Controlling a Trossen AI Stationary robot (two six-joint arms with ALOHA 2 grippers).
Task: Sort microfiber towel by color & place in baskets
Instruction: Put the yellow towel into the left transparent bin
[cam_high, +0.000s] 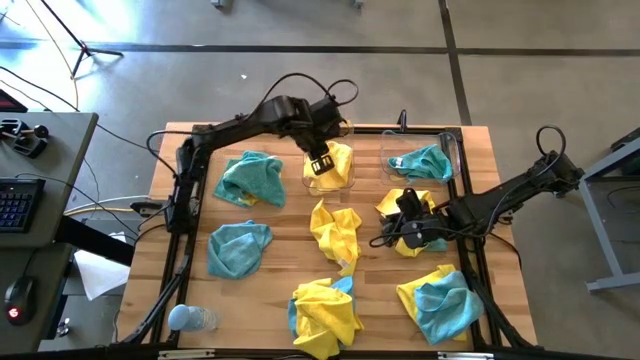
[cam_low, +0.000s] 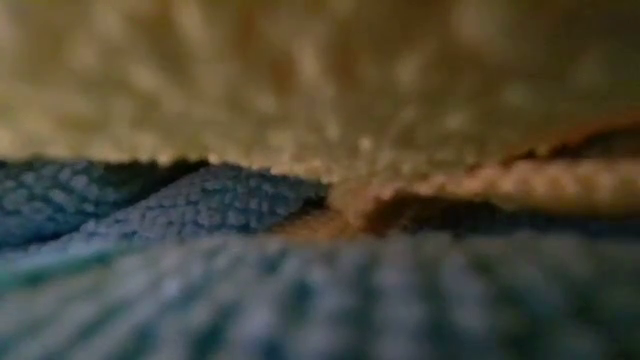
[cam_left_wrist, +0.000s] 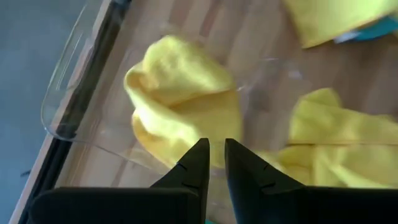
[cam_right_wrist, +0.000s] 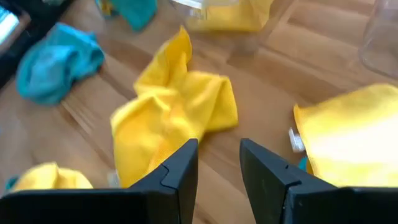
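My left gripper hangs over the clear basket at the far middle of the bench, and my left fingers stand nearly together with only a thin slit between them, holding nothing. Below them a yellow towel lies bunched inside that basket, whose see-through wall rises beside the bench's far edge. My right gripper sits low over the right half of the bench, above a yellow towel that lies just in front of the second basket; my right fingers are parted with a clear gap and grip nothing. That second basket holds a teal towel. Between my two arms, at mid-bench, a loose yellow towel lies crumpled, and my right wrist camera sees it just beyond my fingertips. On the left half of the bench two teal towels lie apart from each other, one farther back and one nearer the front. At the front edge a yellow towel with a bit of teal showing makes one heap, and to its right a teal towel on a yellow one makes another. A pale bottle lies at the front left corner. The low camera is blocked by yellow and teal cloth pressed close to it.
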